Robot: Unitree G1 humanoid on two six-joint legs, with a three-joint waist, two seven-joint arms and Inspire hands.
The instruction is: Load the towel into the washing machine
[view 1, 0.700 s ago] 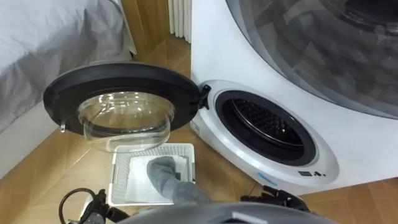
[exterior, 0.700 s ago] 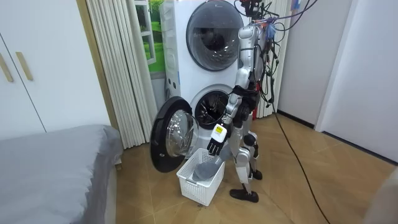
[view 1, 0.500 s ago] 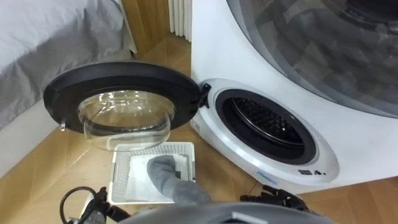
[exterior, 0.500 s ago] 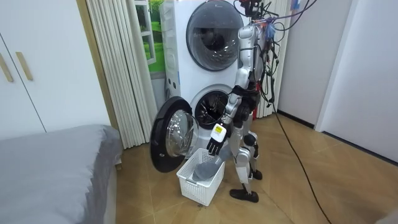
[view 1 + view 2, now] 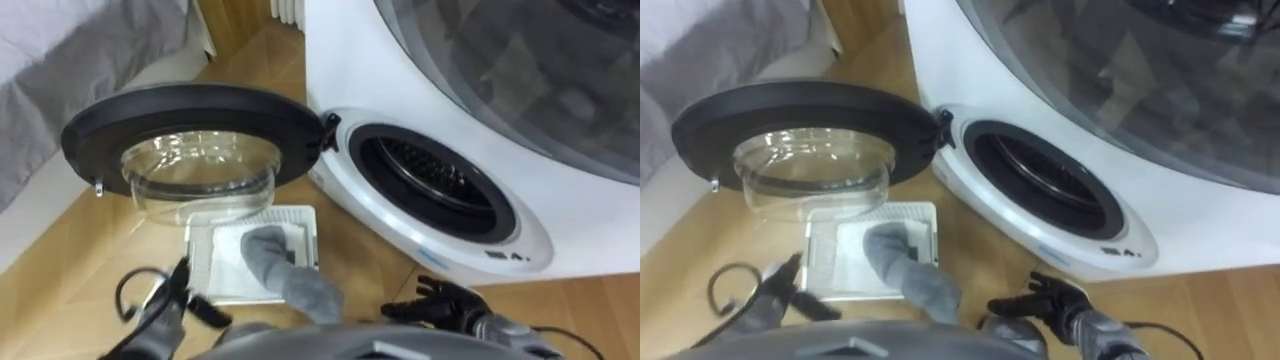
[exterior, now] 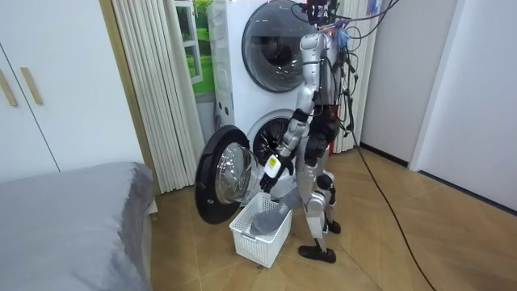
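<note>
We see the grey towel (image 5: 265,250) lying in a white basket (image 5: 215,245) on the wooden floor (image 5: 70,300), with one end rising at the basket's near edge toward the robot's body. The right robot hand (image 5: 437,298) hovers low at the right, its dark fingers spread and straight with nothing in them. The towel is off to its left and apart from it. The left robot hand (image 5: 165,300) shows just beside the basket's near left corner, but it is too blurred for us to tell how its fingers are set. Ahead of the right robot hand stands the washing machine (image 5: 395,228), its drum (image 5: 425,175) open and dark. The round door (image 5: 190,105) is swung wide, ahead of the left robot hand and beyond the basket, its glass bowl just past the basket's far edge. An upper machine (image 5: 520,50) with a large window sits on top. Small dark marks (image 5: 497,256) on the white front, just ahead of the right robot hand, are too small for us to read. In the room view the robot stands close before the machines with the basket at its feet. A grey-covered bed (image 5: 60,50) lies well off to the left of the left robot hand.
</note>
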